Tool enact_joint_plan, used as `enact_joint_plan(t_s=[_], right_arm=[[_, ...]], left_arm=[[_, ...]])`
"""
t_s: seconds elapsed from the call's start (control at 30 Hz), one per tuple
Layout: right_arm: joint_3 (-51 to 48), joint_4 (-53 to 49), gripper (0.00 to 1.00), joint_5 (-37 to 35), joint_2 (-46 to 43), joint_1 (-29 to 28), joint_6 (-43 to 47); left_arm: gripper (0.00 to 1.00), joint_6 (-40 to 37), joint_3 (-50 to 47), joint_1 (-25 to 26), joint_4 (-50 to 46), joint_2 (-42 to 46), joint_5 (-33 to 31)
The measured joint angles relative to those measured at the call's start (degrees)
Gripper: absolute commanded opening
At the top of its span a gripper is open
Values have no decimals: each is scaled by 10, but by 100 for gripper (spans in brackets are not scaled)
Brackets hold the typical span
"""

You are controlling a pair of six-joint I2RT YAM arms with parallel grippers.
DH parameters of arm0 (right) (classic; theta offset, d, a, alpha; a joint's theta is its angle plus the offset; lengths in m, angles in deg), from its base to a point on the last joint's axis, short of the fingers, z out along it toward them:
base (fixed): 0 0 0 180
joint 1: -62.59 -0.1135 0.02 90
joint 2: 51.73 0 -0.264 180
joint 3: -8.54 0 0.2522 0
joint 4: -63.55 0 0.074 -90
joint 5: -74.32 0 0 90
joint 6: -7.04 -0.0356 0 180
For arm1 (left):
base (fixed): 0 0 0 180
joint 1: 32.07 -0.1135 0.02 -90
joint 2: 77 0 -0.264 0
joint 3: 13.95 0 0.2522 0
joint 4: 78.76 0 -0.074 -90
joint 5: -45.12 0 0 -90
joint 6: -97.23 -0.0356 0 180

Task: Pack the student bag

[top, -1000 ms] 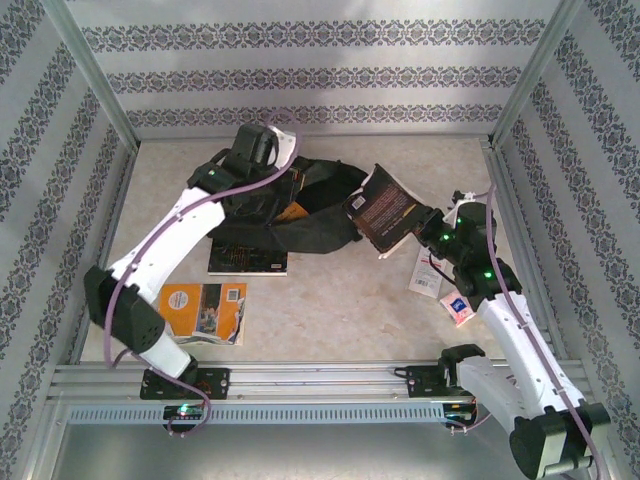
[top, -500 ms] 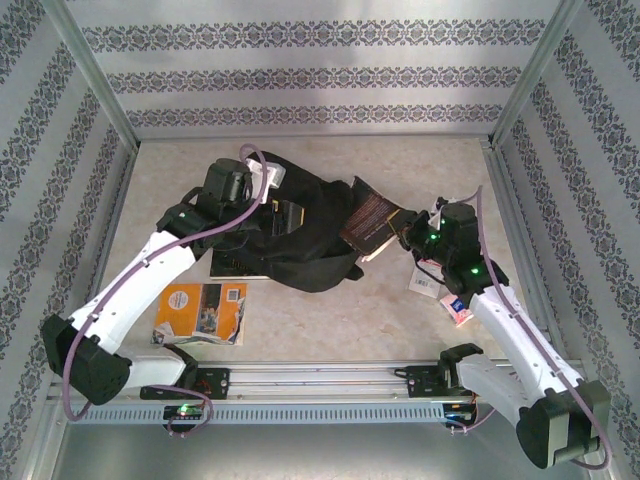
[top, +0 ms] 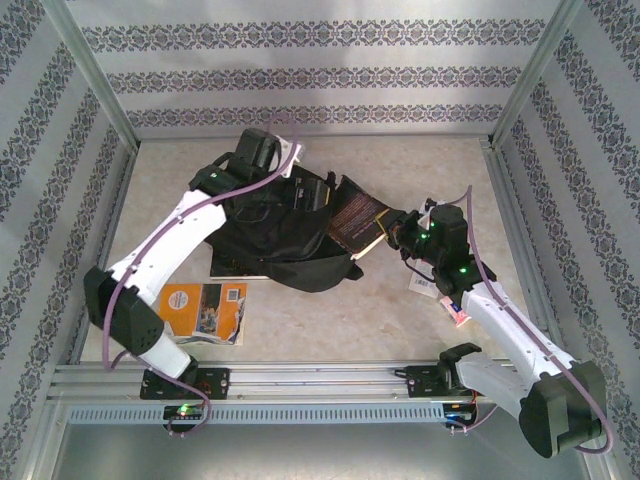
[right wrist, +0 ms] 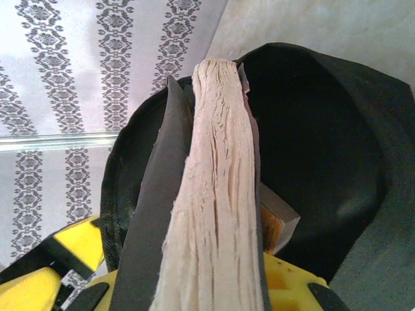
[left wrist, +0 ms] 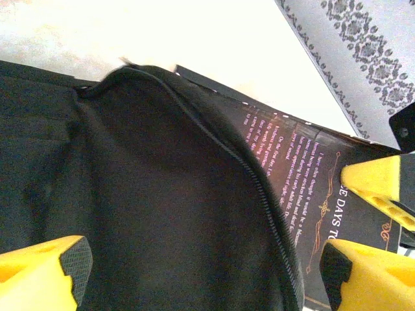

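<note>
Two arms meet at the student bag (top: 270, 245), which lies slumped mid-table. The right gripper (top: 396, 230) is clamped on a dark book (top: 356, 222). The bag's open mouth lies at nine o'clock from it, and the book's long axis points that way, its leading edge at the rim. The left gripper (top: 305, 190), jaws spread wide and holding nothing, hovers at the bag's one o'clock edge. The push looks like the right arm's job; the slack lip could snag the cover.
</note>
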Motion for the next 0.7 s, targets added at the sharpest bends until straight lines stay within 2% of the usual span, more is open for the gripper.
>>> enact_joint_plan(t_s=[0.13, 0.23, 0.3, 0.43, 0.5, 0.53, 0.7], right_arm=[[0, 6, 0, 0, 0, -5, 0], [0, 8, 0, 2, 0, -5, 0], [0, 10, 0, 3, 0, -5, 0], [0, 16, 0, 6, 0, -5, 0], [0, 18, 0, 7, 0, -6, 0], [0, 19, 0, 9, 0, -6, 0], [0, 7, 0, 10, -2, -7, 12]], left_arm=[[92, -11, 48, 29, -32, -46, -1], [88, -16, 66, 44, -49, -67, -5], [77, -19, 70, 49, -58, -76, -16], [43, -26, 80, 48, -82, -97, -54], [18, -33, 92, 48, -93, -109, -69], [0, -36, 101, 48, -98, -116, -76], [0, -53, 136, 48, -124, -130, -110]])
